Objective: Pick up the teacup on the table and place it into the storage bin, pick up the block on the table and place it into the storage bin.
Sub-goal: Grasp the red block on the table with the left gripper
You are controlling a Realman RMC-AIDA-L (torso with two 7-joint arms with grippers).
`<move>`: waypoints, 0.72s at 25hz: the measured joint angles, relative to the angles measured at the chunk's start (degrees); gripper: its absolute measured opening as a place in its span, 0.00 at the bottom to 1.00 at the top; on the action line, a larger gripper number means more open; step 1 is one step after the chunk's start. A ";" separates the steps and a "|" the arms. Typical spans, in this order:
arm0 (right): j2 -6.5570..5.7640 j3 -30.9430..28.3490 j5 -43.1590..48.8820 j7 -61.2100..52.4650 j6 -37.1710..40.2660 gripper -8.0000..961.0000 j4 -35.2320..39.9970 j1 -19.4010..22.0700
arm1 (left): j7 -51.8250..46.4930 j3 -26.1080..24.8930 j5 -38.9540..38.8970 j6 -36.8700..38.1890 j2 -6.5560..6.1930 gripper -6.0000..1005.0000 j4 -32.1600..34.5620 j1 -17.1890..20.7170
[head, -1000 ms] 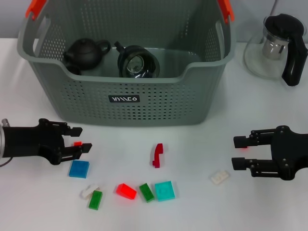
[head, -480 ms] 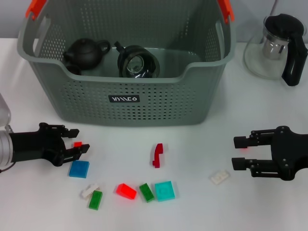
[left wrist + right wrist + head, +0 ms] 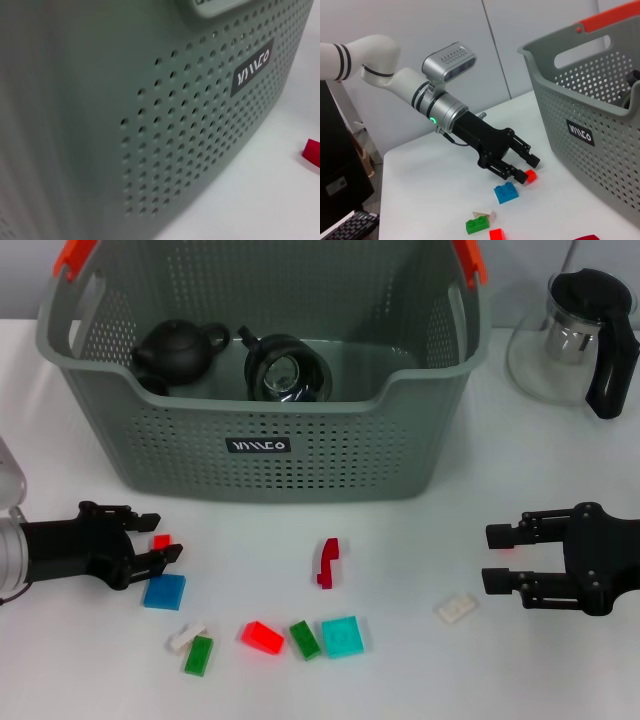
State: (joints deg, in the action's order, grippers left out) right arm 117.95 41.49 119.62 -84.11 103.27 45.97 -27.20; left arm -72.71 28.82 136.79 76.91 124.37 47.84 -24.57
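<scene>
The grey-green storage bin (image 3: 262, 445) stands at the back with a black teapot (image 3: 180, 348) and a dark glass pot (image 3: 287, 368) inside it. On the table at the back right is a glass vessel with a black lid and handle (image 3: 585, 335), the only teacup-like thing outside the bin. My left gripper (image 3: 158, 536) lies low in front of the bin's left corner, open, with a small red block (image 3: 161, 540) on the table between its fingertips. The right wrist view shows this left gripper (image 3: 525, 167) and the red block (image 3: 530, 175). My right gripper (image 3: 497, 558) hovers open at the right, holding nothing.
Loose blocks lie in front of the bin: blue (image 3: 164, 591), white (image 3: 186, 635), green (image 3: 198, 654), red (image 3: 262, 636), green (image 3: 305, 639), teal (image 3: 341, 636), a dark red curved piece (image 3: 327, 562) and white (image 3: 456, 608). The left wrist view fills with the bin wall (image 3: 150, 125).
My left gripper has come down closer to the table, so the small red block now sits at its fingertips. The right arm and the blocks have not moved.
</scene>
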 joint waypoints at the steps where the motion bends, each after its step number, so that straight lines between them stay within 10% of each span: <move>1: 0.00 0.00 0.00 0.01 0.00 0.62 0.00 0.02 | 0.01 -0.03 -0.13 -0.12 0.00 0.42 -0.06 0.19; 18: -0.28 0.00 0.00 0.47 0.00 0.62 -0.73 0.07 | -1.79 0.21 0.41 -0.81 0.09 0.36 -0.33 0.01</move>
State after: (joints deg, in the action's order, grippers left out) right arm 117.67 41.49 119.62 -83.63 103.27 45.23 -27.13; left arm -74.50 29.03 137.20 76.10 124.46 47.51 -24.56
